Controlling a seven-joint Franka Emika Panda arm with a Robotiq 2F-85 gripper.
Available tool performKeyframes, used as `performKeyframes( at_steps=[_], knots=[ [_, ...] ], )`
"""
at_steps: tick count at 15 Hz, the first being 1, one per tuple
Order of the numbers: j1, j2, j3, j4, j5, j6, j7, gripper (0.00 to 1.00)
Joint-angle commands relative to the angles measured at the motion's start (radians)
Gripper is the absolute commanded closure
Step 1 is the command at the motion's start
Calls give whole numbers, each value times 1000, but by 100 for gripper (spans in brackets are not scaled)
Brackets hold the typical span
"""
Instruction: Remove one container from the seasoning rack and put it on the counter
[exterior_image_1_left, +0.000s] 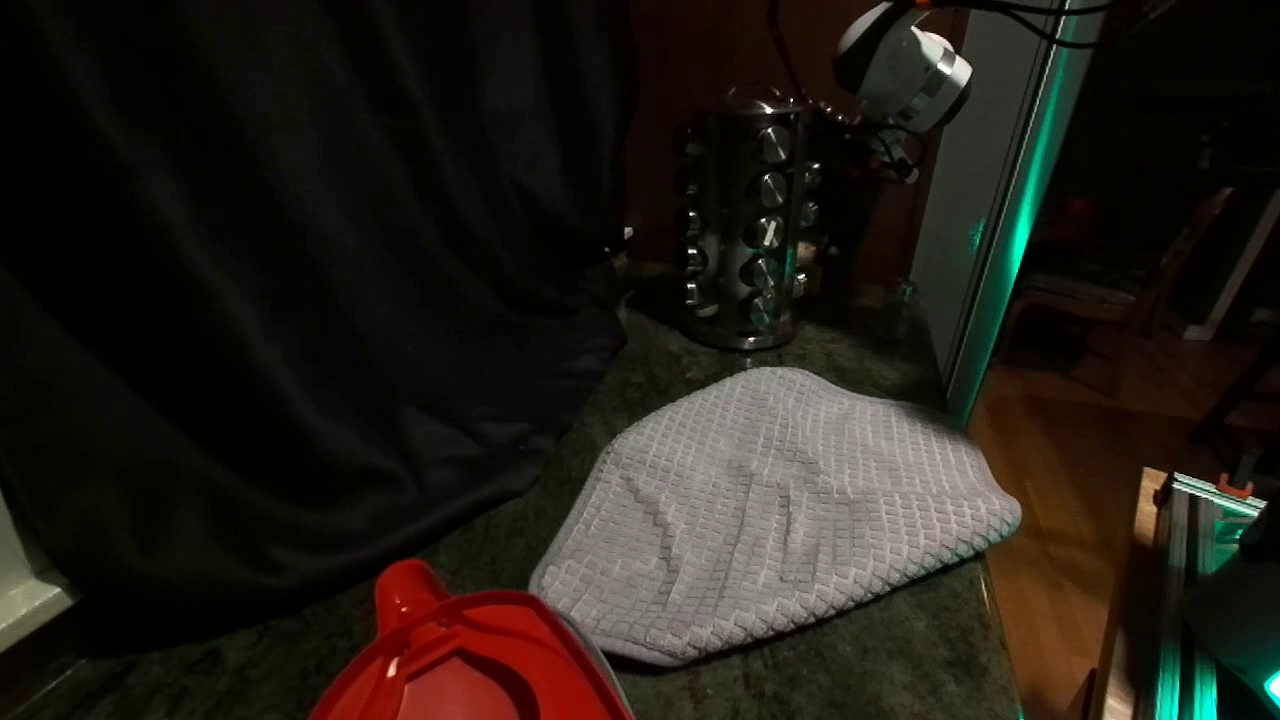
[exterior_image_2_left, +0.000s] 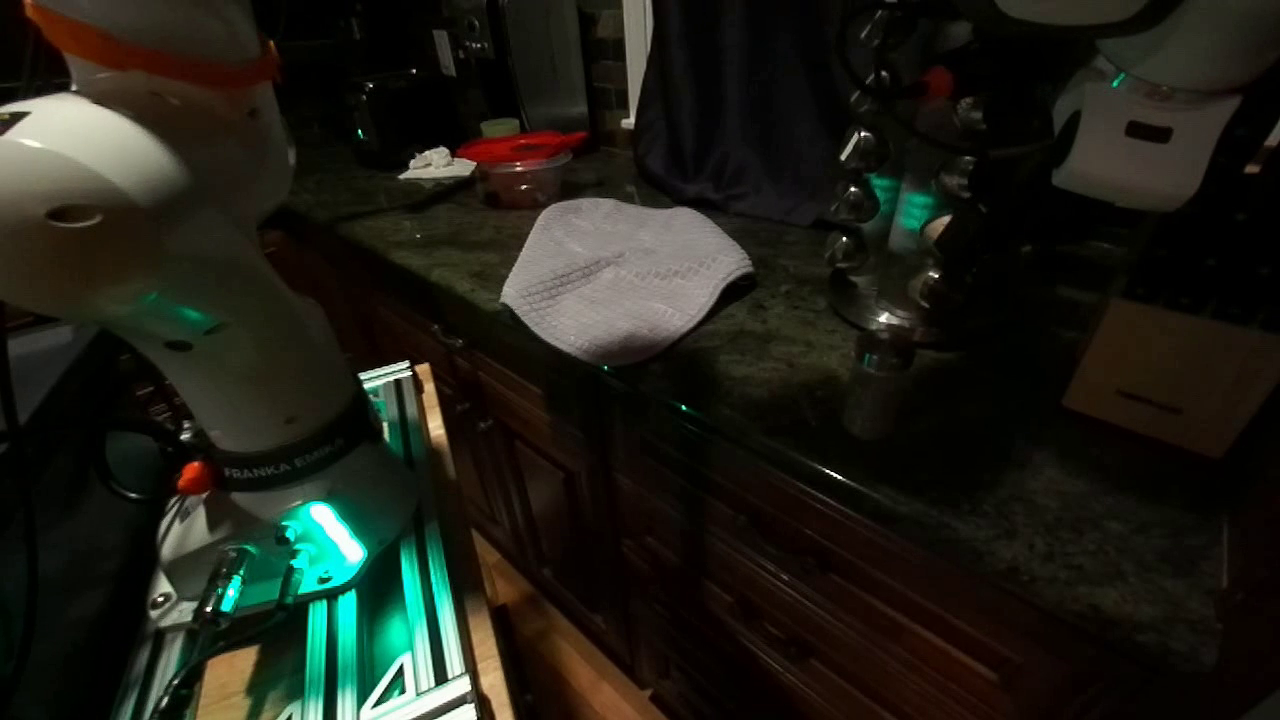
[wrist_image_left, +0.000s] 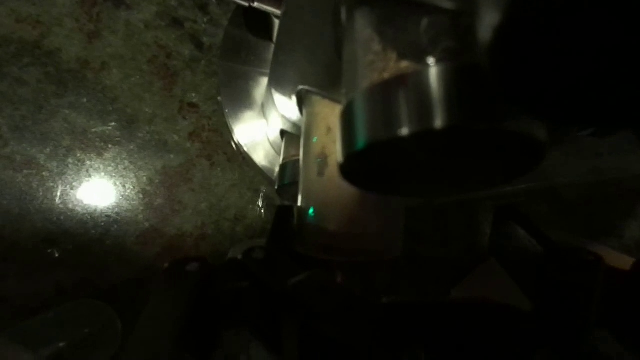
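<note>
The seasoning rack (exterior_image_1_left: 723, 240) stands upright on the dark speckled counter (exterior_image_1_left: 640, 390), its silvery lids facing outward; it also shows in both exterior views, partly behind the arm in an exterior view (exterior_image_2_left: 908, 215). In the wrist view, a container with pale contents (wrist_image_left: 322, 150) points down toward my gripper (wrist_image_left: 400, 222). Another jar with a silvery lid (wrist_image_left: 395, 110) sits closer to the camera. My gripper is open, its dark fingers (wrist_image_left: 282, 227) wide apart. The pale container lies beside the left finger, with a dark gap on its right; contact is too dark to tell.
A clear cylindrical jar or glass (exterior_image_2_left: 878, 385) stands on the counter in front of the rack. A grey checked cloth (exterior_image_1_left: 770, 510) lies nearby. A red-lidded tub (exterior_image_2_left: 522, 170), a brown block (exterior_image_2_left: 1170, 375) and a dark curtain (exterior_image_1_left: 300, 300) border the area.
</note>
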Motion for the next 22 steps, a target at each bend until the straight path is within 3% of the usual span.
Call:
performKeyframes(
  at_steps=[1,3,10,22],
  knots=[
    [0,24,6,32,-41,-4,38,0],
    [0,28,9,38,-48,-7,41,26],
    [0,28,16,41,-68,-13,45,77],
    [-8,3,13,19,-75,-9,65,77]
  ],
)
